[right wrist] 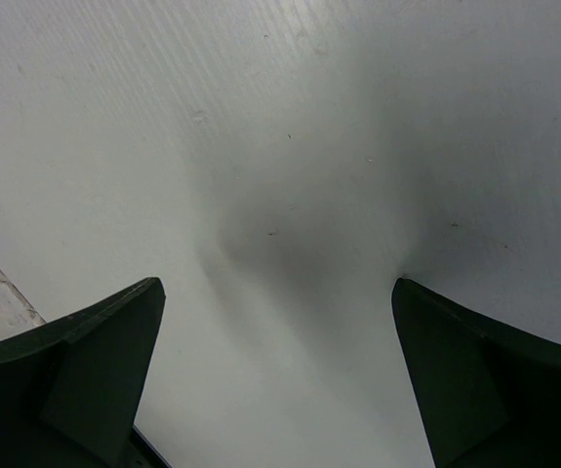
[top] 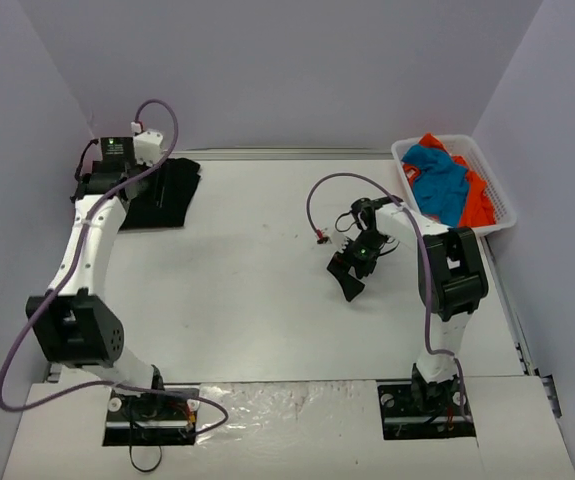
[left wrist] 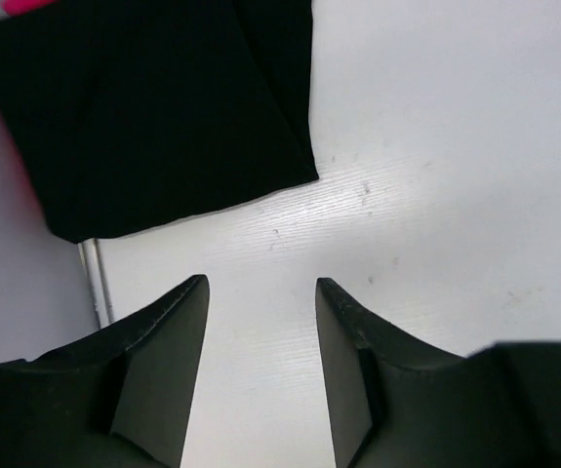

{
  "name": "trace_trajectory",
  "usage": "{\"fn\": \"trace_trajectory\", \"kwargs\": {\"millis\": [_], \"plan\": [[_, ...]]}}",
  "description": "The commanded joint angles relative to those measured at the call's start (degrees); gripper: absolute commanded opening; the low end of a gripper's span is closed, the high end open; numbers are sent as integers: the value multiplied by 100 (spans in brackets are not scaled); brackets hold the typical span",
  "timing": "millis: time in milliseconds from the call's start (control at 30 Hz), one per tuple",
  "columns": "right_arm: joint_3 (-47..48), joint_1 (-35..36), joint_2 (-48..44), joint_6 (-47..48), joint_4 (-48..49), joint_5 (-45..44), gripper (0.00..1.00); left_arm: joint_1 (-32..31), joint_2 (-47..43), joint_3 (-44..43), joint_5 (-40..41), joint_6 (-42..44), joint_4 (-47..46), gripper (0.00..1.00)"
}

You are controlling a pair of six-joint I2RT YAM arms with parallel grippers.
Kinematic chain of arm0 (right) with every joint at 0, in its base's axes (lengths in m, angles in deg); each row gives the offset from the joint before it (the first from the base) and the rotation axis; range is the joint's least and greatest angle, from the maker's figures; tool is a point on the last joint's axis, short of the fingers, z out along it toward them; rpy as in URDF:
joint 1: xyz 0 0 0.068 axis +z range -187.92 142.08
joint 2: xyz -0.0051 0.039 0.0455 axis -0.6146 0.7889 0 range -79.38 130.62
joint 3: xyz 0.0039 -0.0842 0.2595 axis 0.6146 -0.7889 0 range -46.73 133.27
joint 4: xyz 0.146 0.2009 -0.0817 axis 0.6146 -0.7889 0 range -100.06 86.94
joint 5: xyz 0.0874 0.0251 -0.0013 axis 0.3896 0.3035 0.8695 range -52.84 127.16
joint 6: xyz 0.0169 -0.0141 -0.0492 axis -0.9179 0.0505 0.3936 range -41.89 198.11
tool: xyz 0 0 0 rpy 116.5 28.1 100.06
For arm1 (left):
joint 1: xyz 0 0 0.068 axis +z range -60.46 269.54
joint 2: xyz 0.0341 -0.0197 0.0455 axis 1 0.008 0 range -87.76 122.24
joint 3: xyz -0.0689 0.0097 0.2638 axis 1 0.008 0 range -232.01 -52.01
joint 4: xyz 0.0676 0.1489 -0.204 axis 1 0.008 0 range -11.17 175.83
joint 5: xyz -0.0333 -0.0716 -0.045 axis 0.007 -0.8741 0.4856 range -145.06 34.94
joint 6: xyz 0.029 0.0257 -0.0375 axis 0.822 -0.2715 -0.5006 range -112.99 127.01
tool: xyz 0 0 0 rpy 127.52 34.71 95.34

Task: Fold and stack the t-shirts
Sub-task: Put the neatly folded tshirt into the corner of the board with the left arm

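Left gripper (left wrist: 260,288) has its jaws partly apart with nothing between them, low over the bare table (top: 257,300), just short of the folded black shirt (top: 167,190) at the far left corner. Right gripper (right wrist: 275,288) is spread wide and empty, above the table right of centre. Blue shirt (top: 442,180) and orange shirt (top: 477,205) are crumpled together in the white basket (top: 497,228) at the far right.

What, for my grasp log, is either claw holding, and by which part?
Nothing: left claw open, empty, near the black shirt; right claw open, empty.
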Motion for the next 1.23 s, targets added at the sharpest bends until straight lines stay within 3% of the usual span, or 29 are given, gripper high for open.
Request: {"fn": "trace_trajectory", "kwargs": {"millis": [0,200,267,333,567,800,1000,1200], "plan": [[-184,56,87,57,-475,142,100,-79,-1253,297,-133,120,331,47],[404,56,-1001,-312,-379,37,100,-308,-2973,1114,-204,261,147,65],[606,56,-1327,-488,-326,-340,100,-334,-3580,1580,-133,235,-124,75],[905,48,-1521,-865,-125,-656,100,-378,-3890,1975,-177,226,-292,95],[1442,-22,-2540,-1674,561,-1413,100,-484,-4058,2328,-643,-169,-20,94],[704,4,-3666,-2492,2162,-3969,100,-186,-4480,3004,-923,-310,-425,94],[397,-224,-4036,-2896,2258,-3524,100,342,-5025,3656,-1294,-442,-803,94],[177,-1402,-4229,-3625,2609,-3049,100,649,-5499,3945,-1530,-468,-899,94]]}}
